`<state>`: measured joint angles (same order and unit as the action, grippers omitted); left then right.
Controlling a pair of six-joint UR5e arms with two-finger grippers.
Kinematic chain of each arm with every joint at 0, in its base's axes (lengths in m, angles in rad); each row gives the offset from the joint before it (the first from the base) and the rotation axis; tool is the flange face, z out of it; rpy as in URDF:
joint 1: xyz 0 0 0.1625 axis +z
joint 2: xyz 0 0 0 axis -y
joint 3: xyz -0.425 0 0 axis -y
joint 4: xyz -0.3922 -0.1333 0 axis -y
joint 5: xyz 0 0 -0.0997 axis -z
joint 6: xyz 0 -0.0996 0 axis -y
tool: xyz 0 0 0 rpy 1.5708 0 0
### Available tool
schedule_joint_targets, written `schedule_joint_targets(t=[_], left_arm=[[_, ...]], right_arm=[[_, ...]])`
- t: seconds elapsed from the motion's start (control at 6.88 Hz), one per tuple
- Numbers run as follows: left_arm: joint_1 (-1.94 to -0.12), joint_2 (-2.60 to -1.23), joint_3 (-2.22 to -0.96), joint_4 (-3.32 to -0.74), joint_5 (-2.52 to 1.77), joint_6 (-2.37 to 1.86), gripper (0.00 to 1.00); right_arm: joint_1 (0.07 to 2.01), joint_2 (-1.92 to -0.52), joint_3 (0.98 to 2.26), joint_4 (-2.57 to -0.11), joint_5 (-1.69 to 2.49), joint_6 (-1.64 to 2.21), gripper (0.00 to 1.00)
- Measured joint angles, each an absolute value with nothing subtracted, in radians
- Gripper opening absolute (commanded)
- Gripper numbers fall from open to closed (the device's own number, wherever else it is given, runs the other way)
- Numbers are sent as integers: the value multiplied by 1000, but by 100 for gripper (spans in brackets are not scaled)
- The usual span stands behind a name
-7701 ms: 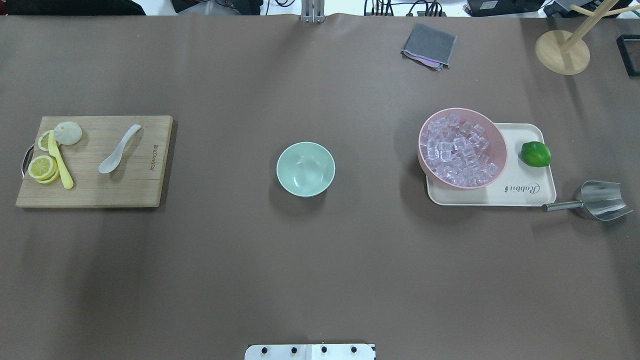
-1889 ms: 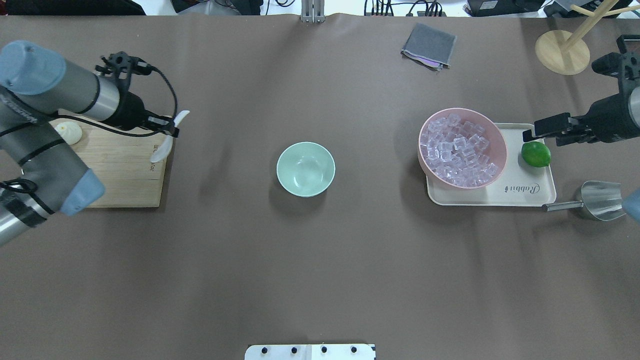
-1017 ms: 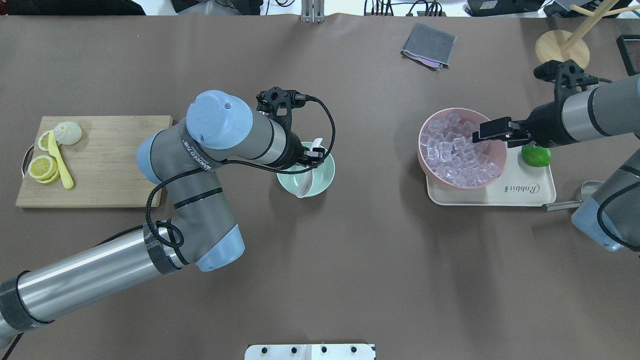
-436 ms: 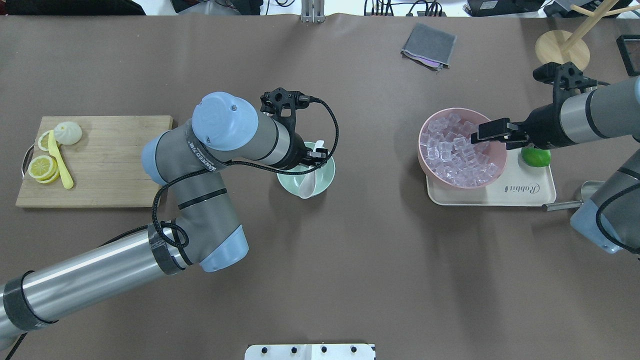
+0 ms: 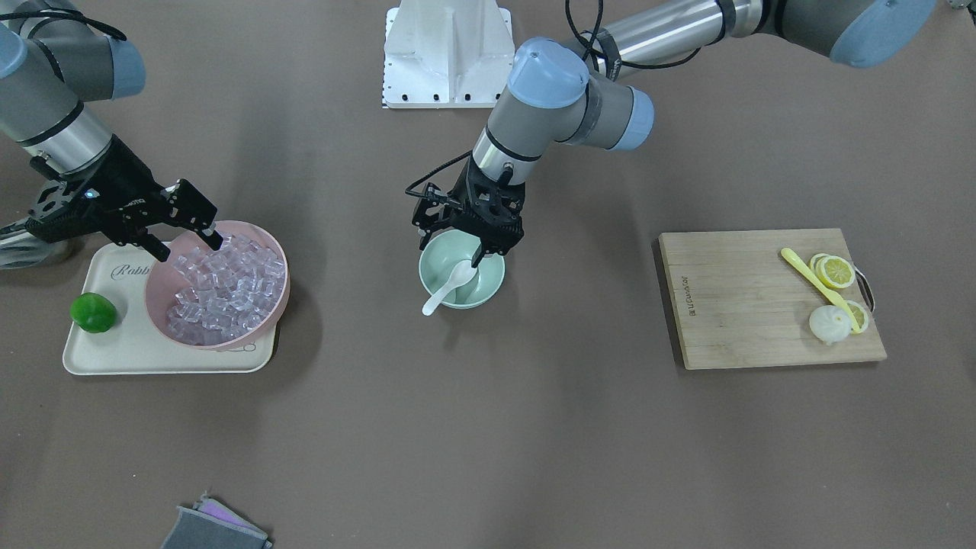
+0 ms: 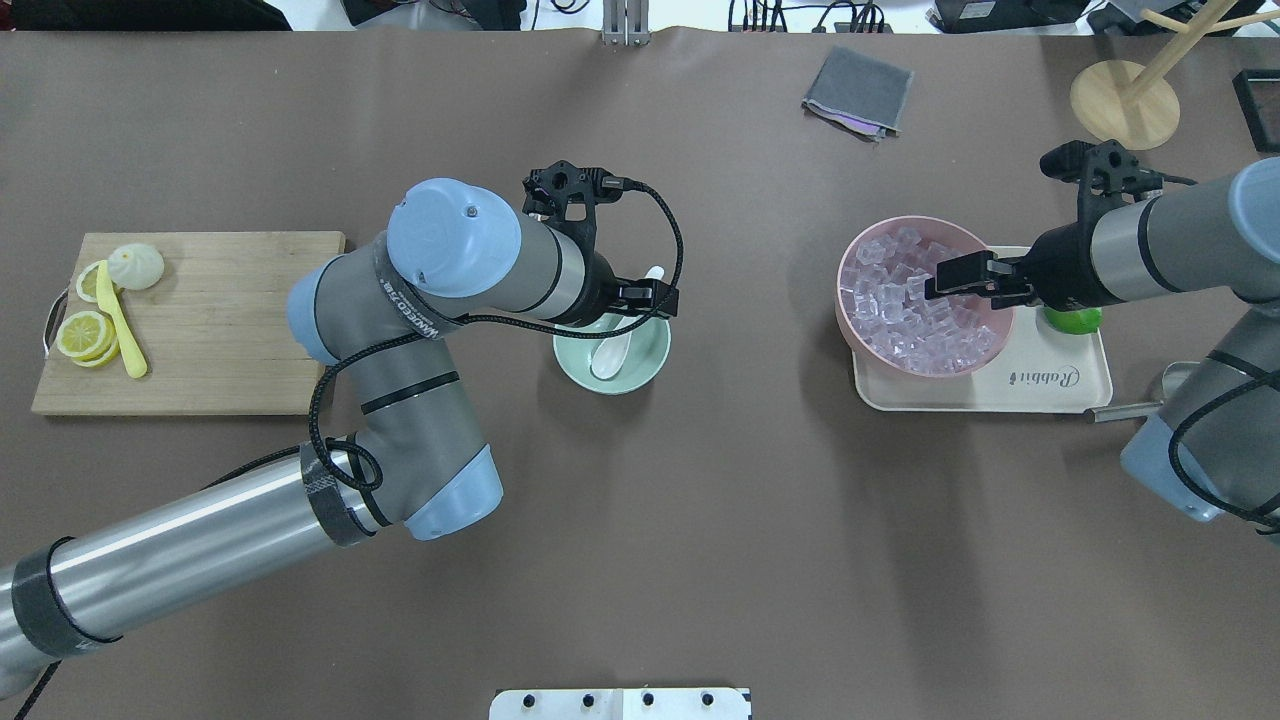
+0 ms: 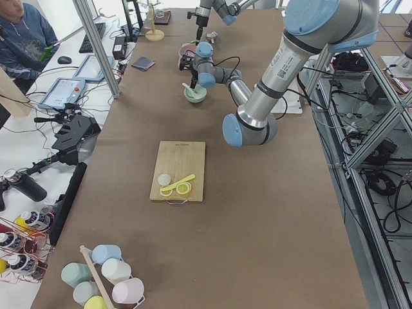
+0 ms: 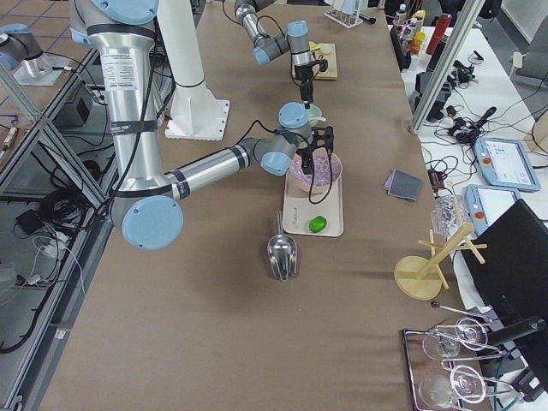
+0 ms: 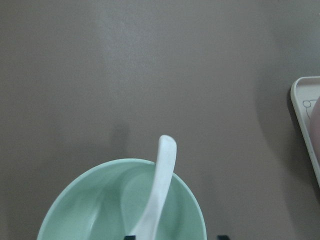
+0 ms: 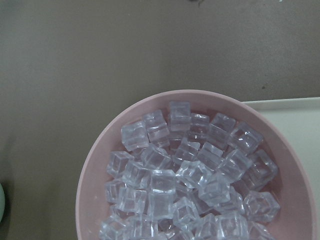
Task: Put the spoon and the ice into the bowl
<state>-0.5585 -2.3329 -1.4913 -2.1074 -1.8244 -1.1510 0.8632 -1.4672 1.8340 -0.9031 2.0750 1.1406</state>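
White ceramic soup spoon (image 6: 610,356) sits in the round mint-green bowl (image 6: 652,362), left gripper (image 5: 451,248) spread wide. Next up, probably: right gripper (image 5: 189,245), jaws apart, grabs a clear ice cube (image 10: 162,182) at the bowl's 3 o'clock.

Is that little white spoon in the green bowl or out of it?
In. The spoon lies with its scoop inside the bowl, handle leaning over the rim; the left pincer above is open.

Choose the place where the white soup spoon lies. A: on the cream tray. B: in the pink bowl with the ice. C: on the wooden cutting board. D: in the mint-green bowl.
D: the spoon has its scoop inside the mint-green bowl, and its handle leans out over the rim.
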Motion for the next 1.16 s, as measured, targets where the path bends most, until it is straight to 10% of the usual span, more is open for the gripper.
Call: schedule_joint_targets(t=[1.16], left_arm=[[-575, -2325, -1497, -2111, -1809, -1153, 97]], right_arm=[[846, -1378, 1670, -907, 2037, 1217, 77]])
